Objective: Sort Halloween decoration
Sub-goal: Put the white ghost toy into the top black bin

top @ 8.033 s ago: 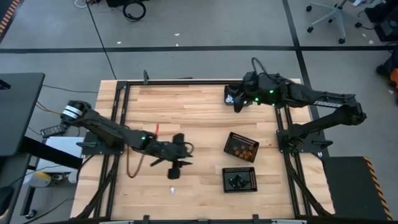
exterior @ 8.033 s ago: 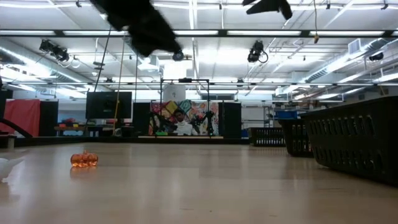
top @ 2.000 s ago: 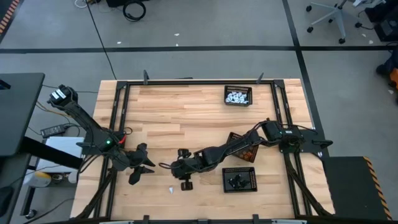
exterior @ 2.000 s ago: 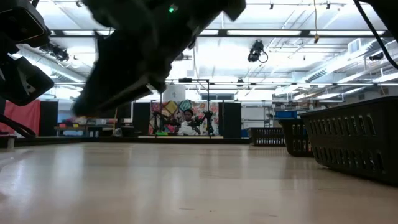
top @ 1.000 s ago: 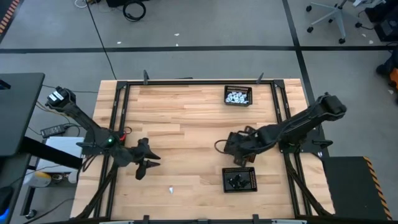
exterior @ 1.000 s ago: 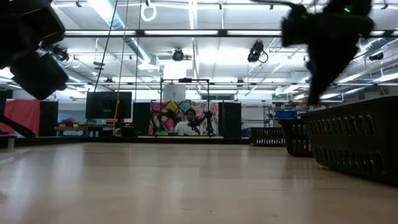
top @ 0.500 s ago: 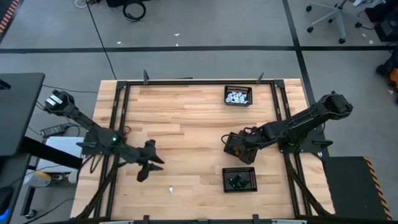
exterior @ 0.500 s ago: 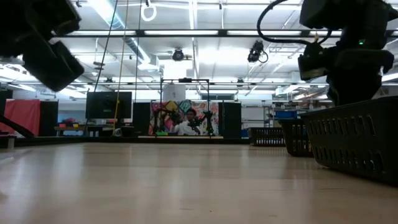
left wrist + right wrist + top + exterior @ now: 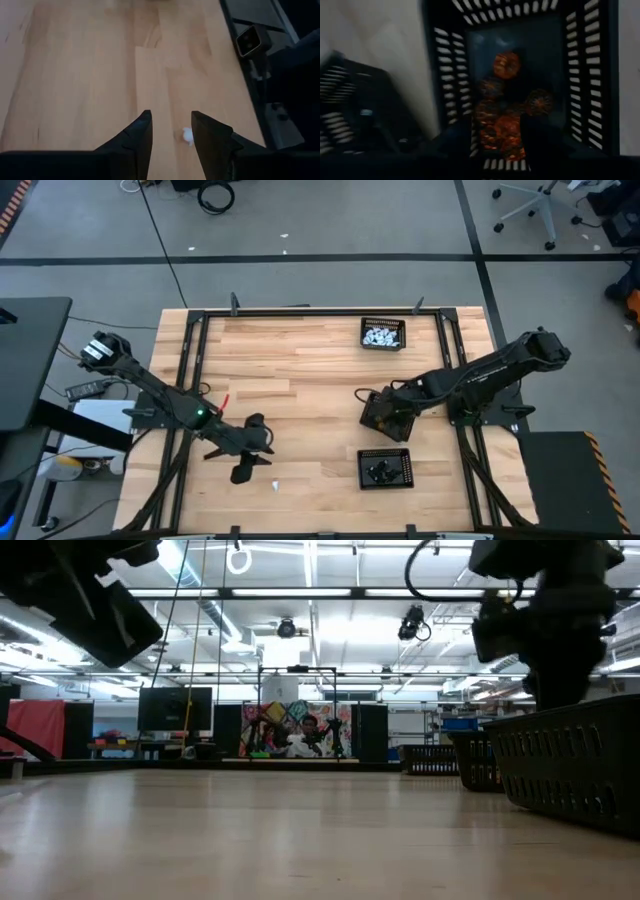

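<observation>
We see a wooden surface (image 9: 300,370) with three black mesh trays. The middle tray (image 9: 385,413) is our landmark. It holds tiny orange pumpkin figures (image 9: 505,64), glossy and ribbed. The right gripper (image 9: 383,413) hovers directly over it, fingers spread, holding nothing. A far tray (image 9: 382,334) holds white figures (image 9: 380,336); a near tray (image 9: 385,468) holds black ones (image 9: 379,471). Well left of the middle tray, the left gripper (image 9: 248,465) hangs with fingers (image 9: 139,135) spread in the air near one small white figure (image 9: 187,134) lying loose on the surface.
</observation>
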Controlling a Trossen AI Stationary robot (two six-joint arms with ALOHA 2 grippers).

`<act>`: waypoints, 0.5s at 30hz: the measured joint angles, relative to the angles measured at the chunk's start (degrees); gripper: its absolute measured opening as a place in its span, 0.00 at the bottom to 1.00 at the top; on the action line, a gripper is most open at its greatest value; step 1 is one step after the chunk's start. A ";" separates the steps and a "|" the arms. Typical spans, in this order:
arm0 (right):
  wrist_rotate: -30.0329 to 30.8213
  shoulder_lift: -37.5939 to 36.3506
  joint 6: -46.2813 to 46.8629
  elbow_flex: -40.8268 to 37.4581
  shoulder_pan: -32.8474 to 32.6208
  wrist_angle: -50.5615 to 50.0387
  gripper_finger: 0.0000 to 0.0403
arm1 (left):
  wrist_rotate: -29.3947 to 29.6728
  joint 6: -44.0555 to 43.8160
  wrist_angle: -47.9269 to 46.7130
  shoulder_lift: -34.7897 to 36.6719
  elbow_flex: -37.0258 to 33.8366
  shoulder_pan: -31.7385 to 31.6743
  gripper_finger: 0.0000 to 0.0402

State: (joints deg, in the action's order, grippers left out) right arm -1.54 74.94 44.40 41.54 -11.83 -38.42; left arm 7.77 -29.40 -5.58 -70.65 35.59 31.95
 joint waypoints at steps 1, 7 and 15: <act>-0.61 -0.25 0.00 0.79 0.44 -0.38 0.43 | -0.22 -0.06 -0.38 -0.17 0.54 0.02 0.36; 2.86 -1.07 -0.79 6.42 2.10 -2.23 0.43 | 1.74 0.51 -6.72 -0.22 3.78 -0.15 0.36; 7.98 5.62 -7.79 17.44 2.53 -1.91 0.43 | 2.51 0.47 -12.50 -0.22 4.05 -0.22 0.42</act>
State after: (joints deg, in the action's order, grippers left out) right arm 6.43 80.56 36.61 58.98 -9.31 -40.32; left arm 10.28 -28.93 -18.08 -70.87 39.64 31.73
